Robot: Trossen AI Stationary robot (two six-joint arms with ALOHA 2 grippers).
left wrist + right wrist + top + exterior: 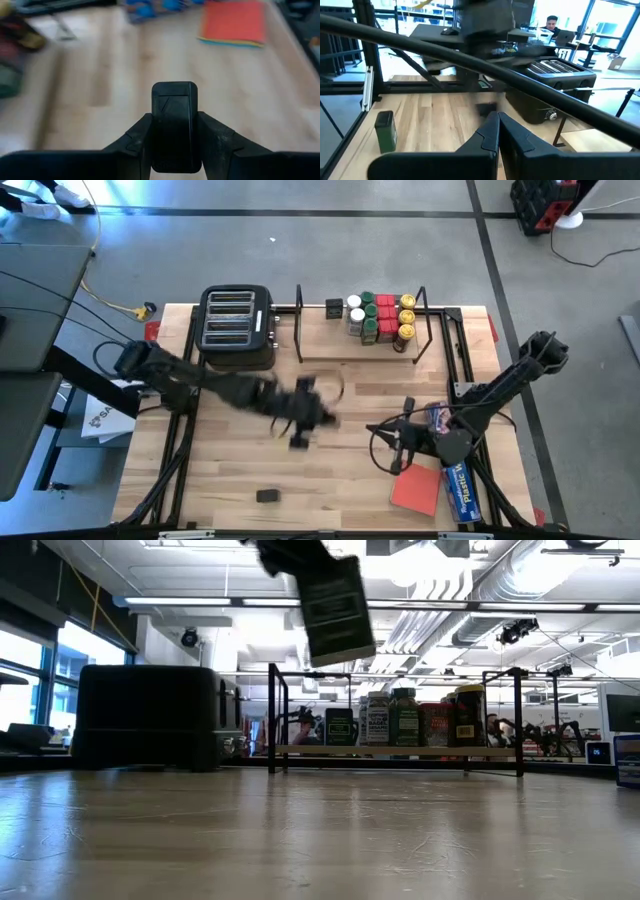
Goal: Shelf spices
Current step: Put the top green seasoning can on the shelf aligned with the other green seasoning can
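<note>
My left gripper [300, 430] hangs over the middle of the table, shut on a small black spice tin [174, 125] that the low view shows high in the air [335, 610]. The shelf [425, 330], a black wire rack on a light board, stands at the far edge with several red, yellow, green and white topped jars [380, 318] and one black tin [334, 308] upright on its board. Another black tin [266, 496] lies on the table near the near edge, also seen by the right wrist [385, 131]. My right gripper [498, 125] waits shut, high at the table's right [385, 435]. My left gripper pinches the black tin between its two fingers, one finger [135, 140] on each of two opposite sides near the tin's upper end [174, 100]. The fingers come from above. The tin is lifted clear of the table and hangs tilted below them [335, 610].
A black slotted toaster [237, 328] stands left of the shelf at the far edge. A flat red pad [415, 490] and a long blue plastic-wrap box [458, 480] lie at the near right, under the right arm. Bare wood lies between the toaster and the near tin.
</note>
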